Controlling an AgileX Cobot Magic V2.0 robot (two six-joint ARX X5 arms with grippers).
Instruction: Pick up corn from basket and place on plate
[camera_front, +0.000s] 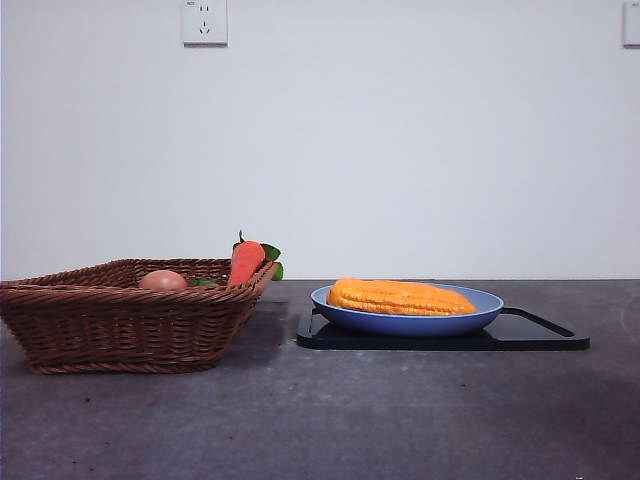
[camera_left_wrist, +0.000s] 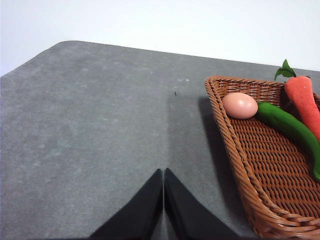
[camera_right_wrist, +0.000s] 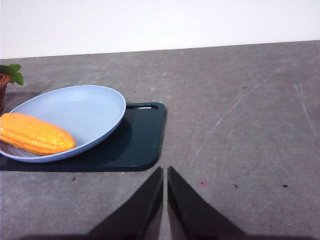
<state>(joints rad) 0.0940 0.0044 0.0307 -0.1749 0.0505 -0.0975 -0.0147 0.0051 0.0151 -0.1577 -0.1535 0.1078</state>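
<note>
The corn (camera_front: 400, 297) lies lengthwise in the light-blue plate (camera_front: 490, 303), which rests on a black tray (camera_front: 545, 334). The right wrist view also shows the corn (camera_right_wrist: 35, 134) in the plate (camera_right_wrist: 85, 107). The brown wicker basket (camera_front: 110, 325) stands to the left of the plate. My left gripper (camera_left_wrist: 163, 175) is shut above bare table beside the basket (camera_left_wrist: 240, 165). Over the table beside the tray, my right gripper (camera_right_wrist: 165, 172) is shut, holding nothing. Neither arm shows in the front view.
In the basket lie a red-orange carrot (camera_front: 245, 262) with green leaves, a small peach-orange egg-like item (camera_left_wrist: 240, 105) and a long green vegetable (camera_left_wrist: 292, 130). The grey table (camera_front: 320, 420) ends at a white wall with a socket (camera_front: 205, 22).
</note>
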